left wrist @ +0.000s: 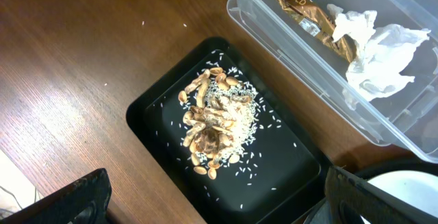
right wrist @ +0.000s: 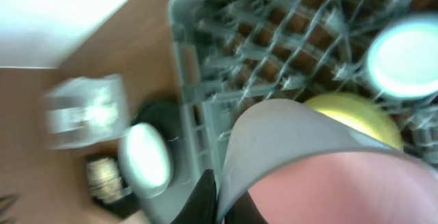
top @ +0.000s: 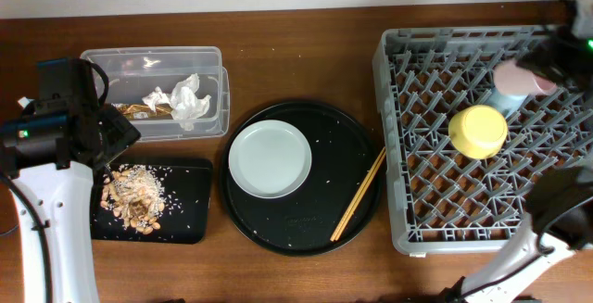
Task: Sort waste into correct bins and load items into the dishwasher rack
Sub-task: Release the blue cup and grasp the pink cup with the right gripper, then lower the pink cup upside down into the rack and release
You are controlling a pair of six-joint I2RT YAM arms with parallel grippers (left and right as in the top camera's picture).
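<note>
- Right end effector (top: pixel 548 60) is clamped on the small pink cup (top: pixel 517 80), over the dishwasher rack (top: pixel 397 183), near the yellow bowl (top: pixel 478 130).
- Left end effector (left wrist: pixel 219 200) is wide open and empty, above the food scraps (left wrist: pixel 213 118) in the black tray (left wrist: pixel 294 162).

I've got tissue (top: pixel 190 99) and gold wrapper (top: pixel 139 110) in the clear box (top: pixel 153 56), scraps (top: pixel 134 196) on the black tray (top: pixel 190 221), plate (top: pixel 270 158) and chopsticks (top: pixel 359 195) outside the rack (top: pixel 389 155), yellow bowl (top: pixel 478 131) inverted inside, blue cup (right wrist: pixel 404 63) and pink cup (top: pixel 514 79) beside it.

Left tool (left wrist: pixel 215 203) spread wide, right tool (top: pixel 544 66) gripping pink cup (top: pixel 514 80)
</note>
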